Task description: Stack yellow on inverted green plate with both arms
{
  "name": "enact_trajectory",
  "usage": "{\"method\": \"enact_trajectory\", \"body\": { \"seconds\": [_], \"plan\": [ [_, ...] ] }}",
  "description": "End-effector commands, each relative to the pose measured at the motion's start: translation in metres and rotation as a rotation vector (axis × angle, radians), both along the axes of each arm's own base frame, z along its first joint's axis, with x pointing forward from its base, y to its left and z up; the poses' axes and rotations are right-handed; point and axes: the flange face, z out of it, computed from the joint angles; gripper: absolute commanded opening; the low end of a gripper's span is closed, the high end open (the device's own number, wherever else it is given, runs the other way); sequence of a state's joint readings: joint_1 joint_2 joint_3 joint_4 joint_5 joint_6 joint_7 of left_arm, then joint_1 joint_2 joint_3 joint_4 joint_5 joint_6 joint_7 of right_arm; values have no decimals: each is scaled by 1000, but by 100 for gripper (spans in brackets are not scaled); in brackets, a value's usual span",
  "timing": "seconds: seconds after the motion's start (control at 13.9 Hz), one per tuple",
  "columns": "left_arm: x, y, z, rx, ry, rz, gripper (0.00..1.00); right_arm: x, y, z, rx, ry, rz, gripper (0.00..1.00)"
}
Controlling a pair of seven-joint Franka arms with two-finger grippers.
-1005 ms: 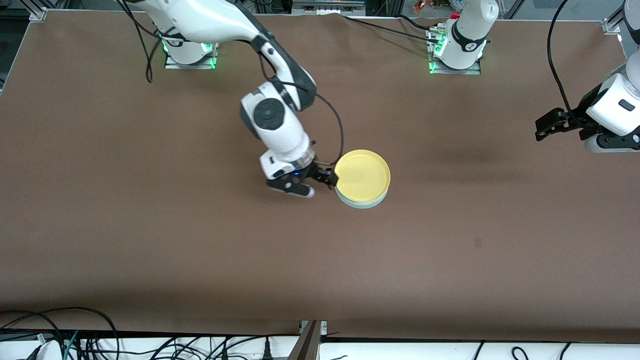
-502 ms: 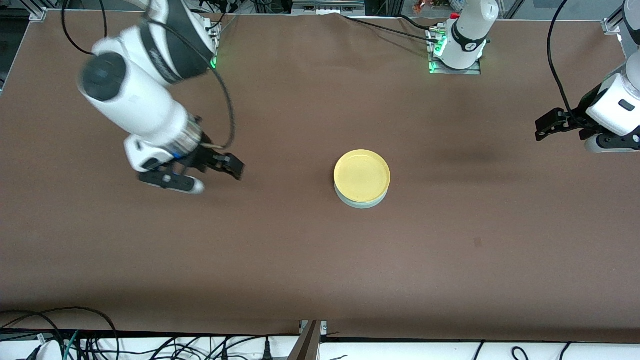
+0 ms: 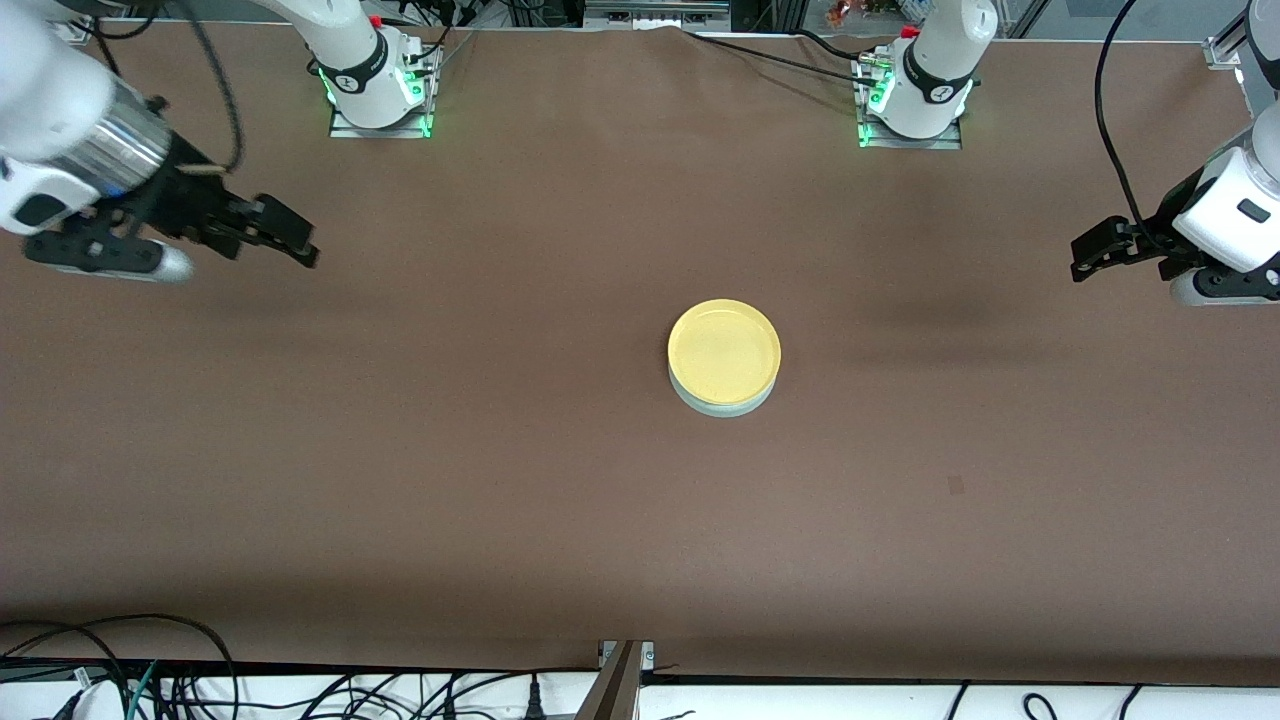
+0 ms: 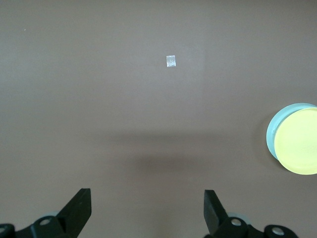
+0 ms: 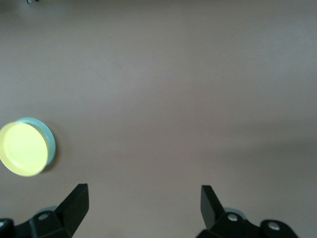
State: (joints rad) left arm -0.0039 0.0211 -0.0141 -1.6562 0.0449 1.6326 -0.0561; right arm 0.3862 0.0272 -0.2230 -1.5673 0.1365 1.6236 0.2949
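Observation:
The yellow plate sits upright on the green plate at the middle of the table; only the green plate's edge shows under it. My right gripper is open and empty, up in the air over bare table toward the right arm's end. My left gripper is open and empty, waiting over the left arm's end. The left wrist view shows its open gripper with the yellow plate and green edge far off. The right wrist view shows its open gripper, the yellow plate and green edge.
The brown table has a small mark nearer to the front camera than the plates, toward the left arm's end; it shows as a pale square in the left wrist view. Cables lie along the front edge.
My right gripper has left the yellow plate's rim and swung away, empty, toward the right arm's end of the table. The plates and the left arm have not moved.

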Motion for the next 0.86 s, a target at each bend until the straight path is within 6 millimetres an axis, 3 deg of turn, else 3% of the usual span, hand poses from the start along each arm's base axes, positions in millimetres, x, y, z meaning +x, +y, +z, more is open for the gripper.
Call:
{"method": "enact_trajectory", "body": {
  "seconds": [0.0,0.79],
  "plan": [
    [1,4,4,-31,2,-9,100,-16,-34,-3,-24,8,26,100],
    [1,4,4,-31,4,-9,100,-14,-31,2,-95,-16,113,100]
  ]
}}
